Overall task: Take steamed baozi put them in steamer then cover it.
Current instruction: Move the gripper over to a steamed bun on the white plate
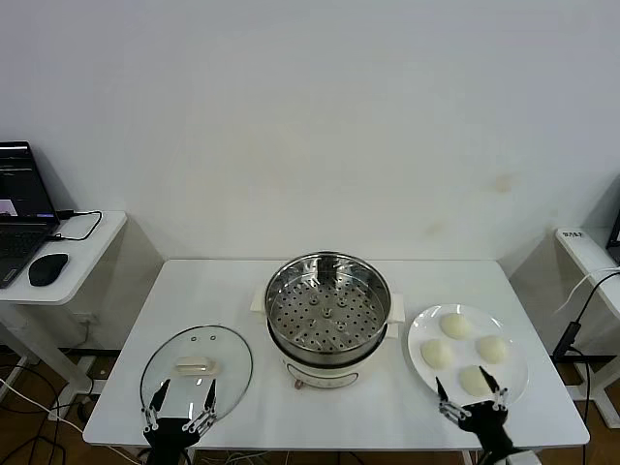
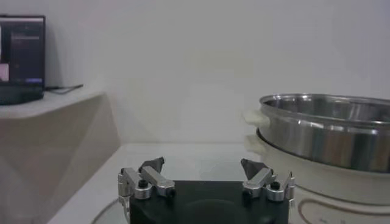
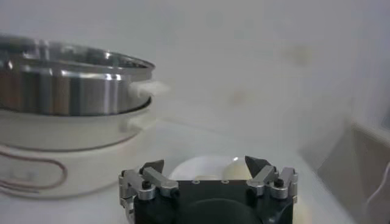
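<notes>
Steamer (image 1: 327, 315) uncovered mid-table, cover (image 1: 197, 371) left, four steamed baozi (image 1: 455, 325) right.
Left gripper (image 1: 180, 399) and right gripper (image 1: 473, 391) both spread wide, empty-jawed.

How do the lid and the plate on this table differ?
The lid is clear glass with a cream handle and lies left of the steamer; the plate is plain white and lies to its right. The lid carries nothing, while the plate holds four buns. Both are round, flat on the table, each beside an open hand.
</notes>
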